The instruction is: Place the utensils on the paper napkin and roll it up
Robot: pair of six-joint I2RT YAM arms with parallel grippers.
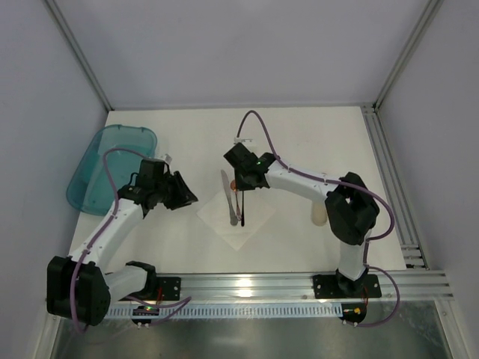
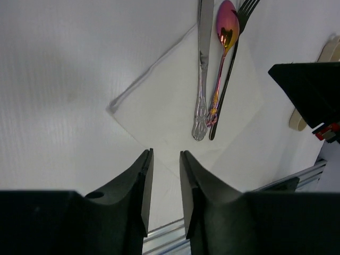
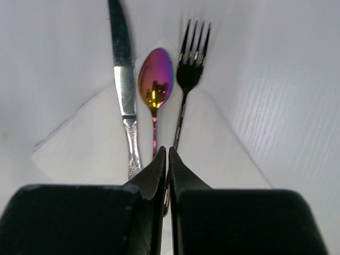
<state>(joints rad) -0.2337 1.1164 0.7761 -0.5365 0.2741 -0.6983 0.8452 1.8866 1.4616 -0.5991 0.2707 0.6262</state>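
The white paper napkin lies as a diamond mid-table, also in the left wrist view and the right wrist view. A silvery knife, an iridescent pink spoon and a dark fork lie side by side across it, heads past its far corner. My right gripper is shut and empty, hovering over the fork and spoon handles, beside the knife. My left gripper is open and empty just left of the napkin's left corner.
A translucent teal tub sits at the left table edge. A tan tube lies right of the napkin, partly behind my right arm's elbow. An aluminium rail runs along the near edge.
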